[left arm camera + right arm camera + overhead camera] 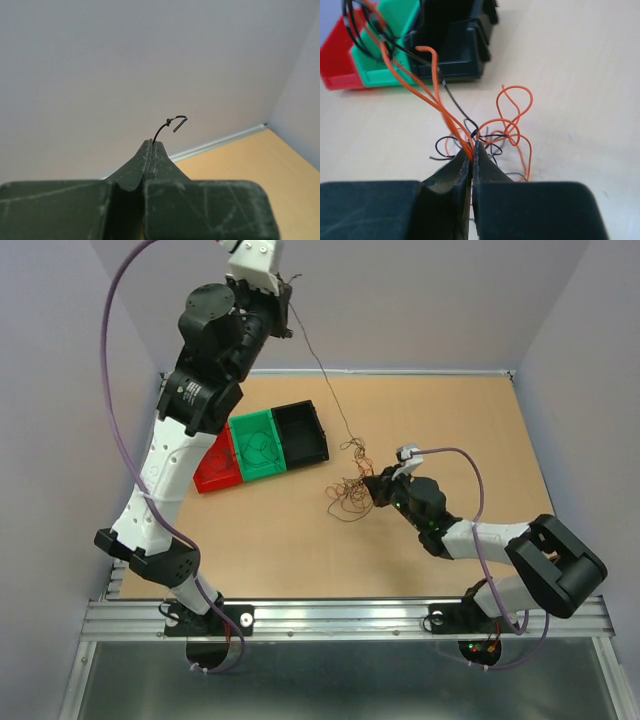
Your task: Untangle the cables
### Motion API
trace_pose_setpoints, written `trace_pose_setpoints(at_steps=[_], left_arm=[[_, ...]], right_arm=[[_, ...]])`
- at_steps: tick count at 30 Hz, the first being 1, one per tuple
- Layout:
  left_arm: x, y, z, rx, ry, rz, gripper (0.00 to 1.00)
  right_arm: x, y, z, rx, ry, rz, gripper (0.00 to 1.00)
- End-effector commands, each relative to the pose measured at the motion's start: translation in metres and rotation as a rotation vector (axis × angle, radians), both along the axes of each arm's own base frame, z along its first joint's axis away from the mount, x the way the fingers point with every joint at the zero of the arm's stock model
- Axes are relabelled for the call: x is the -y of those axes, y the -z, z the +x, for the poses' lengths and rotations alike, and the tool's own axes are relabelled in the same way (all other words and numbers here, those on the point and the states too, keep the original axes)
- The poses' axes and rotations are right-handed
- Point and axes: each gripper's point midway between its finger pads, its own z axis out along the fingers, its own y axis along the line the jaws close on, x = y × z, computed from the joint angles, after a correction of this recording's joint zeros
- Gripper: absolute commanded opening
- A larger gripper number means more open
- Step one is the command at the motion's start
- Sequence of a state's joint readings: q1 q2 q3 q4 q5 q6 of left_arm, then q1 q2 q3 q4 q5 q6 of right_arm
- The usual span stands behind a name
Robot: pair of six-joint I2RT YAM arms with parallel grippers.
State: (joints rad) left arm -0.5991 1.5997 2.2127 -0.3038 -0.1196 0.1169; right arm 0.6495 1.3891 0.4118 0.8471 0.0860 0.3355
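Walls (420, 300): pale lilac-grey, on three sides
Table (480, 430): tan wood-look top, metal rail (340, 615) along near edge
Red bin (212, 475), green bin (252, 420), black bin (300, 435): touching in a row, left of centre
Tangle (352, 492): orange and black cables, mid-table
Left gripper (152, 145): raised high, pinched tight on black wire (320, 370) slanting down to tangle
Right gripper (472, 150): low, clamped on orange strands (445, 115)
Arm label (185, 392): print too small to read

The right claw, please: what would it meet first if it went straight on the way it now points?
Likely the wire tangle just ahead; the black bin lies further on, depth unclear.
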Motion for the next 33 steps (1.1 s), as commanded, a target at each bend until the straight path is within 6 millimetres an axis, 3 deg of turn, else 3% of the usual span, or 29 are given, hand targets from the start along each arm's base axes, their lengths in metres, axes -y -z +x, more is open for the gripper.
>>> trace_pose_setpoints(at_steps=[1,6,12,16,22,24,26,27,29,30,33], left_arm=[[-0.067,-0.055,-0.003,0.120,-0.162,-0.146,0.00],[-0.095,-0.054,0.004,0.144,-0.220,-0.156,0.00],[-0.129,-0.051,0.022,0.133,-0.315,-0.170,0.00],[-0.176,-0.054,0.033,0.132,-0.377,-0.212,0.00],[-0.221,-0.052,0.036,0.127,-0.418,-0.272,0.00],[-0.249,-0.051,0.035,0.130,-0.471,-0.288,0.00],[-0.259,-0.051,0.035,0.122,-0.446,-0.326,0.00],[-0.282,-0.052,0.033,0.129,-0.478,-0.339,0.00],[-0.292,-0.052,0.031,0.121,-0.435,-0.374,0.00],[-0.306,-0.049,0.030,0.118,-0.448,-0.376,0.00],[-0.301,-0.038,0.033,0.096,-0.395,-0.339,0.00]], right_arm=[[0.037,0.006,0.002,-0.016,0.203,0.059,0.01],[0.075,0.019,-0.008,-0.040,0.365,0.078,0.01],[0.140,0.025,-0.018,-0.079,0.637,0.147,0.01],[0.176,0.028,-0.027,-0.075,0.772,0.177,0.01],[0.202,0.029,-0.036,-0.075,0.897,0.233,0.01],[0.206,0.029,-0.037,-0.077,0.929,0.261,0.01],[0.216,0.031,-0.040,-0.081,0.986,0.289,0.03],[0.219,0.034,-0.042,-0.089,1.008,0.288,0.05],[0.229,0.034,-0.047,-0.076,1.062,0.349,0.06],[0.234,0.036,-0.050,-0.075,1.083,0.351,0.07],[0.237,0.029,-0.053,-0.052,1.083,0.378,0.11]])
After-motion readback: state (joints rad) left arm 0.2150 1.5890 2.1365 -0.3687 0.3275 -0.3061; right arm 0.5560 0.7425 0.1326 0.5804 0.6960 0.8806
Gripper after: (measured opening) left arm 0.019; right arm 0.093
